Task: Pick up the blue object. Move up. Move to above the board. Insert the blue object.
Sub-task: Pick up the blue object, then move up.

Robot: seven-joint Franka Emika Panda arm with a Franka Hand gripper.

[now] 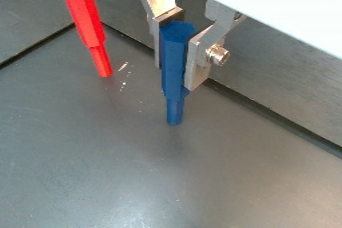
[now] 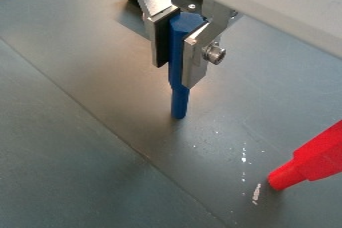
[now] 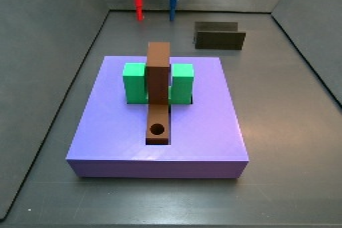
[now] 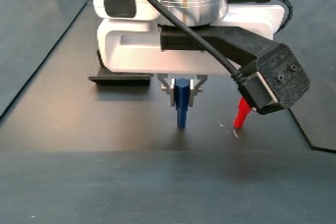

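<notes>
The blue object [image 1: 174,67] is clamped upright between the fingers of the gripper [image 1: 179,34] at the far end of the floor.

In both wrist views the silver fingers [image 2: 199,54] are seen closed on the peg's upper part, its lower end pointing down at the grey floor [image 1: 160,172]; whether the tip touches the floor cannot be told. The red stick [image 1: 88,25] stands just beside it, apart from the gripper. In a side view the board [image 3: 159,97] lies along the purple platform [image 3: 120,132], across the green block [image 3: 135,82], its round hole [image 3: 159,130] at the near end, well apart from the peg. A dark olive box [image 3: 219,37] sits on the floor behind the platform.
</notes>
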